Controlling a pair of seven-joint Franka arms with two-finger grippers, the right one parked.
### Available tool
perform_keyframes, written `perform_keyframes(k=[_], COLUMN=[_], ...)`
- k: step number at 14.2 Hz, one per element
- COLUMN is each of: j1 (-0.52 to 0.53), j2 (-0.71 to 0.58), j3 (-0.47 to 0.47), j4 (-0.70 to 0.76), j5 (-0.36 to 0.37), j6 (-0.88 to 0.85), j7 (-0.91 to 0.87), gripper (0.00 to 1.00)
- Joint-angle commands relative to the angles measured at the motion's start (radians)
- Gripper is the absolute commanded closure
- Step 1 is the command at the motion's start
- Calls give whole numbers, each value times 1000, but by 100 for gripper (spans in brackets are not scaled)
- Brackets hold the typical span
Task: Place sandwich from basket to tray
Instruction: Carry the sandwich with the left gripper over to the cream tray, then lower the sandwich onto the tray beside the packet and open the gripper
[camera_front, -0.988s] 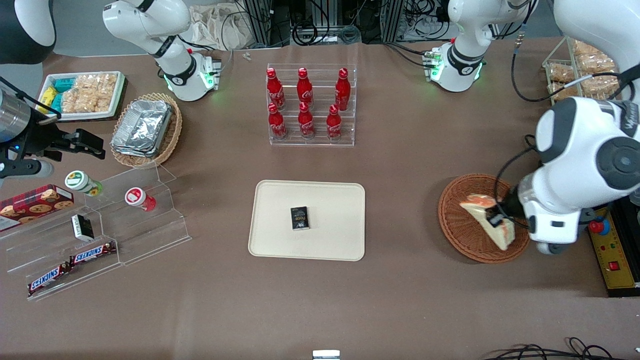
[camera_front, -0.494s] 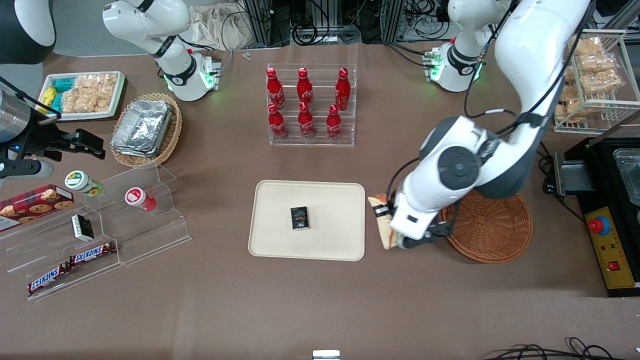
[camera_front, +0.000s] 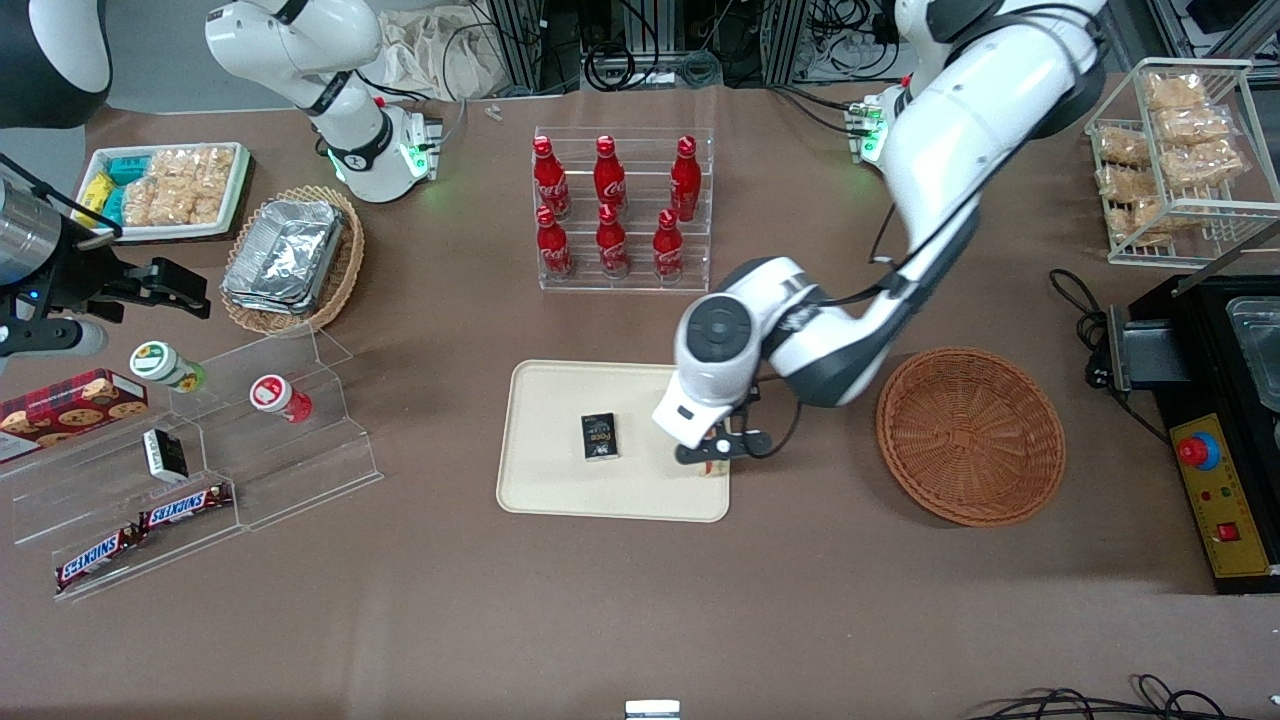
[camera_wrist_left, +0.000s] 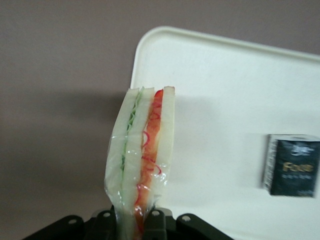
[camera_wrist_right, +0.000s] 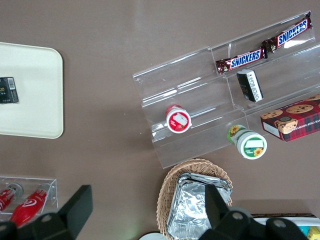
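The left arm's gripper (camera_wrist_left: 134, 220) hangs over the working arm's end of the flat cream-beige rectangular tray (camera_front: 560, 400), jaws clamped on the wrapped triangular white-bread sandwich (camera_wrist_left: 142, 155) — edge-on, red and green filling showing. The round reddish-brown wicker basket (camera_front: 970, 435) sits empty. This looks like the carry step's end; next, lower and release — clear of the small black box (camera_front: 599, 437).
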Motion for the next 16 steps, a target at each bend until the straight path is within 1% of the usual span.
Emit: perform_keyframes(k=[1,2,3,4,7,8,9,10,11,12,13,14,15,16], j1=[-67,-67,-67,-66,-61,-60,-35,-20,-14,5,20,3,-36,-62], j2=[52,69,71,71,36,-5,-60,-114,-171,-234,-304,-376,-445,-510], j3=[55,56,58,58,58,58,59,55,53,69,132,244,356,453], j4=[24,26,36,36,42,44,39,41,41,39,30,4,-44,-101], j5=[60,63,63,63,65,56,48,48,19,-73,-186,-308,-389,-440], j6=[66,94,106,108,94,79,10,-109,-175,-184,-191,-199,-194,-185], j7=[-63,-58,-50,-58,-59,-64,-66,-52,-41,18,133,257,354,428], gripper=[100,96,56,1,0,0,0,0,0,0,0,0,0,0])
